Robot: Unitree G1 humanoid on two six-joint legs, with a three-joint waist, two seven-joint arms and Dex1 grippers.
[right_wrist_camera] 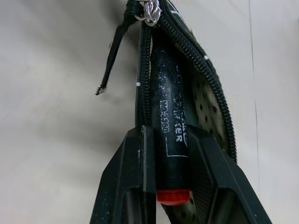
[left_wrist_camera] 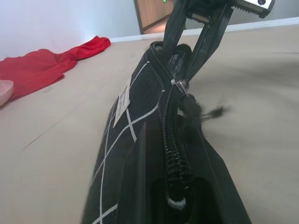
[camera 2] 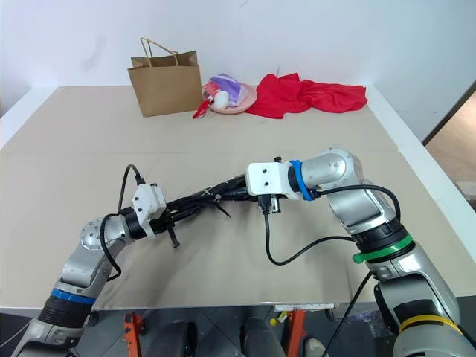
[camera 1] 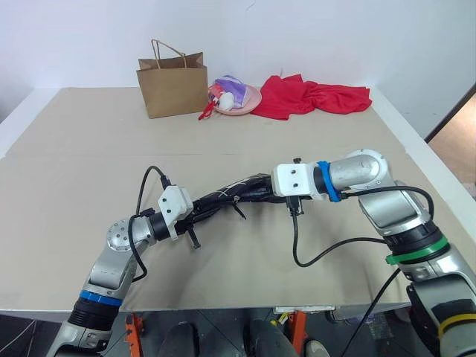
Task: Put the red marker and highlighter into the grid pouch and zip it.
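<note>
The grid pouch (camera 1: 223, 198), black with white lines, hangs stretched between my two grippers above the table's near middle. My left gripper (camera 1: 195, 216) is shut on its near-left end. My right gripper (right_wrist_camera: 168, 131) is at the pouch's other end, shut on the red marker (right_wrist_camera: 170, 107), whose black barrel reaches into the open zipper mouth and whose red end shows between the fingers. The zipper slider (right_wrist_camera: 149, 11) and its cord pull (right_wrist_camera: 112, 60) sit further along the pouch, past the marker. In the left wrist view the pouch (left_wrist_camera: 131, 140) runs away toward the right gripper (left_wrist_camera: 181, 51). The highlighter is out of view.
A brown paper bag (camera 1: 172, 85) stands at the table's far side. Beside it are a pink dish with a toy (camera 1: 236, 97) and a crumpled red cloth (camera 1: 312, 97). A black cable (camera 1: 297, 245) loops down from my right wrist. The table edge (camera 1: 416, 149) runs along the right.
</note>
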